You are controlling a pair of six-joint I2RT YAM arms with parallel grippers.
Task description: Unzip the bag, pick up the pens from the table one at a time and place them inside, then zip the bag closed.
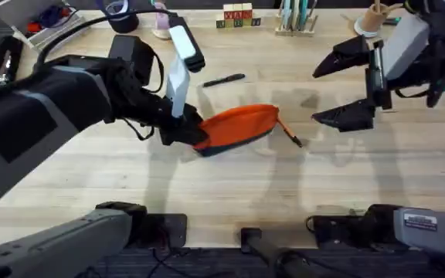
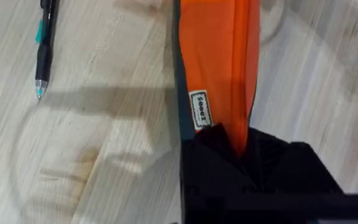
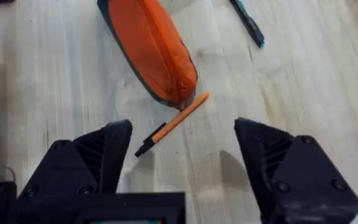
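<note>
The orange bag (image 1: 242, 125) lies on its side in the middle of the table (image 1: 207, 193). My left gripper (image 1: 191, 133) is shut on the bag's left end; in the left wrist view its black fingers (image 2: 229, 168) pinch the orange fabric (image 2: 219, 56). The orange pen (image 1: 290, 132) rests against the bag's right end. The black pen (image 1: 224, 79) lies behind the bag. My right gripper (image 1: 346, 86) hangs open above the table, right of the bag. Its wrist view shows the bag (image 3: 148, 50), the orange pen (image 3: 174, 122) and the black pen (image 3: 247, 22) beyond the wide-open gripper (image 3: 185, 165).
Along the far edge stand lettered wooden blocks (image 1: 236, 17), a rack of pale sticks (image 1: 296, 17) and a small cup (image 1: 161, 25). A wooden holder (image 1: 373, 19) sits at the far right. Bare planks stretch in front of the bag.
</note>
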